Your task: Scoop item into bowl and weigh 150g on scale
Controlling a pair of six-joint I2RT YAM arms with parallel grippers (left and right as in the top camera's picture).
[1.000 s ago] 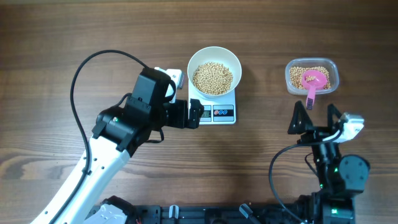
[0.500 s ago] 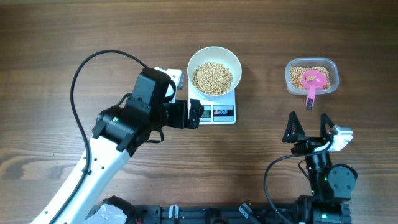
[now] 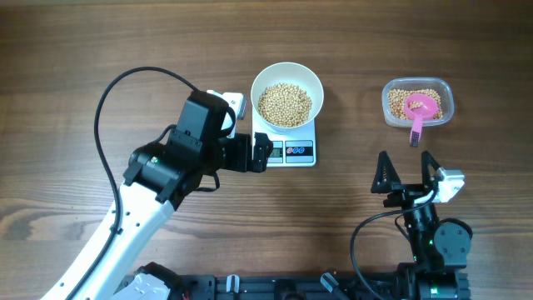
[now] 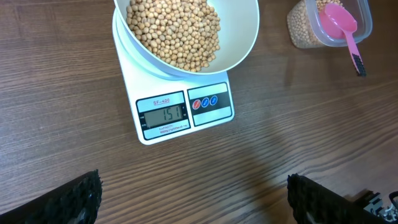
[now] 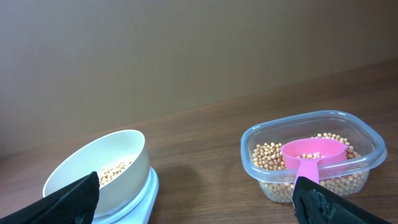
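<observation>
Over the wooden table (image 3: pixel 83 50), the left gripper (image 3: pixel 263 154) hangs at the scale's (image 3: pixel 298 152) left front, jaws wide apart and empty. The right gripper (image 3: pixel 405 158) is spread too, well short of the tub (image 3: pixel 445 92). The bowl (image 3: pixel 312 83) sits on the scale, which reads 151. The pink scoop (image 3: pixel 420 107) lies in the tub. There are beans (image 3: pixel 284 104) in both.

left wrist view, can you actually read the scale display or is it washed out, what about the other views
Left wrist: the scale display is sharp and glare-free, reading 151. Overhead: even light, but the display is too small to read. Right wrist: the bowl and tub look fairly clear, but the display is out of view.
</observation>
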